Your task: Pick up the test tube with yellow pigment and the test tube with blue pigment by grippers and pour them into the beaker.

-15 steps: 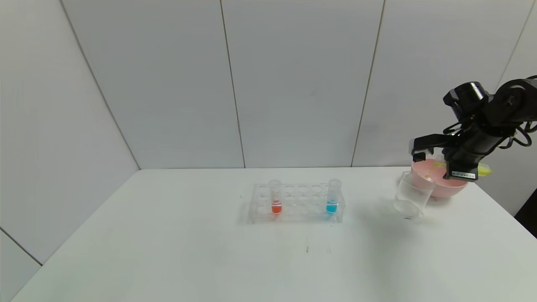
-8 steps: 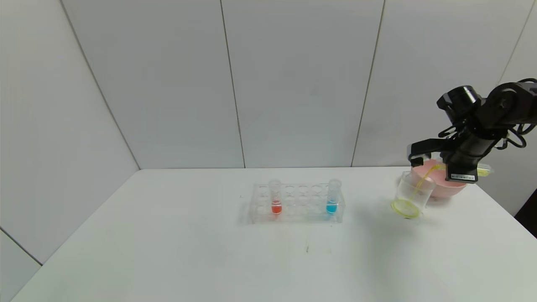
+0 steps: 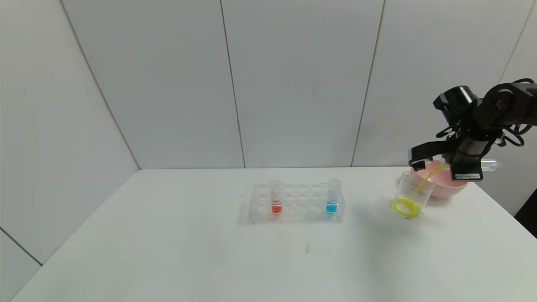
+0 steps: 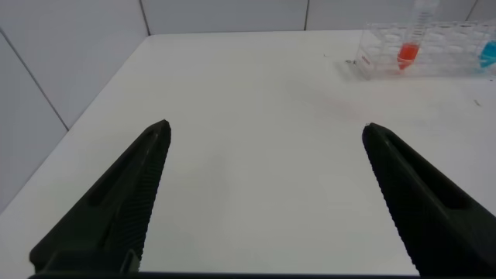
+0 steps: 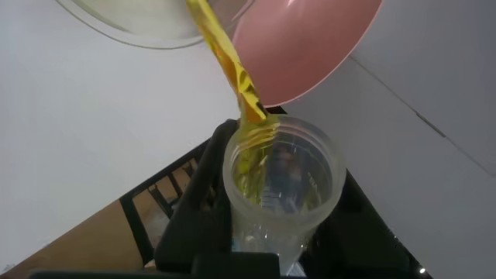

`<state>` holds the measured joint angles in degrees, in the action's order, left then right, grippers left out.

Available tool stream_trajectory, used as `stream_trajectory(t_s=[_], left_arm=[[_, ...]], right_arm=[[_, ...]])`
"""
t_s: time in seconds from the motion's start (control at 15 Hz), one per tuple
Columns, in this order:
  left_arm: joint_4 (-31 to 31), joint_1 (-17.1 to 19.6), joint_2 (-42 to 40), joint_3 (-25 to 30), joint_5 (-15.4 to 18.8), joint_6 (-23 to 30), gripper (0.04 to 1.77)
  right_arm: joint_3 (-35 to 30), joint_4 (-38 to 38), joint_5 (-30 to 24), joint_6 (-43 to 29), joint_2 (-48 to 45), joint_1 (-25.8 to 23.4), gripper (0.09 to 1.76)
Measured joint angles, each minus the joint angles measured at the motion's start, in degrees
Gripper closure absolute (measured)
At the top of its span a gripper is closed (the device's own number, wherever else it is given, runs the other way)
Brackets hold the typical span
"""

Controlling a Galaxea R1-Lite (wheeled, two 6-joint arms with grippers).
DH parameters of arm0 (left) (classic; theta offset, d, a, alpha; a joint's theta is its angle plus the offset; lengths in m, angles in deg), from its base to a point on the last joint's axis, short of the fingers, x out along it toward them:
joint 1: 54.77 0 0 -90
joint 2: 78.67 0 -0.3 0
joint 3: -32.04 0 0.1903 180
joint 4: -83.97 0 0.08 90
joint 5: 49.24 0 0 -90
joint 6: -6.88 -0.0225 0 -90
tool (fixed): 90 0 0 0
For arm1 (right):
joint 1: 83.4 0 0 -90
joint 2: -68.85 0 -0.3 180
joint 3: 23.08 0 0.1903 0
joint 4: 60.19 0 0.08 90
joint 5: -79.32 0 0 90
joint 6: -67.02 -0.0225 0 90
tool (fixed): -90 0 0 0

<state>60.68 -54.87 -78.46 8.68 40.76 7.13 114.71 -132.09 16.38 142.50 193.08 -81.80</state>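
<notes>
While two tubes — one red (image 3: 275, 197), one test tube with blue pigment (image 3: 332, 196) — stand racked, the right tool (image 3: 455, 161) grips one test tube with yellow pigment (image 5: 280, 194), streaming into one beaker (image 3: 411, 193).

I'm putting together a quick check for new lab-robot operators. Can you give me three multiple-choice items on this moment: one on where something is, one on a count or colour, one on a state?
1. Where does the beaker stand?
A. Inside the rack
B. On the table beside the pink bowl
C. At the table's left edge

2. How many tubes stand in the rack?
A. Two
B. Three
C. None

3. What is the test tube with yellow pigment doing?
A. Standing upright in the rack
C. Lying on the table
B. Tipped in the right gripper, pouring

Answers:
1 B: the beaker sits by the bowl, far to the right of the rack.
2 A: only the red-liquid tube and the test tube with blue pigment are in it.
3 B: a yellow stream runs from its mouth into the beaker; the left gripper hangs open, away from it.
</notes>
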Motion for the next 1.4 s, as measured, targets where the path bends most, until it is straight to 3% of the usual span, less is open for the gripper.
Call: stream_trajectory(t_s=[0.33,0.87,1.0,1.2,1.4], left_arm=[[0.0,0.0,0.0,0.0,0.0,0.0,0.05],[0.0,0.0,0.0,0.0,0.0,0.0,0.05],[0.0,0.0,0.0,0.0,0.0,0.0,0.05],[0.0,0.0,0.0,0.0,0.0,0.0,0.05],[0.0,0.0,0.0,0.0,0.0,0.0,0.05]], right_arm=[[0.1,0.1,3.5,1.6,-0.1,1.6,1.24],[0.2,0.1,1.3,1.1,-1.3,1.5,1.24],[0.2,0.2,-6.5,0.5,-2.3,-0.1,1.24],[0.0,-0.1,-26.6,-4.8,-3.8,-4.3,1.24],[-0.2,0.1,-49.0,-16.7,-5.1,-8.7,1.24]])
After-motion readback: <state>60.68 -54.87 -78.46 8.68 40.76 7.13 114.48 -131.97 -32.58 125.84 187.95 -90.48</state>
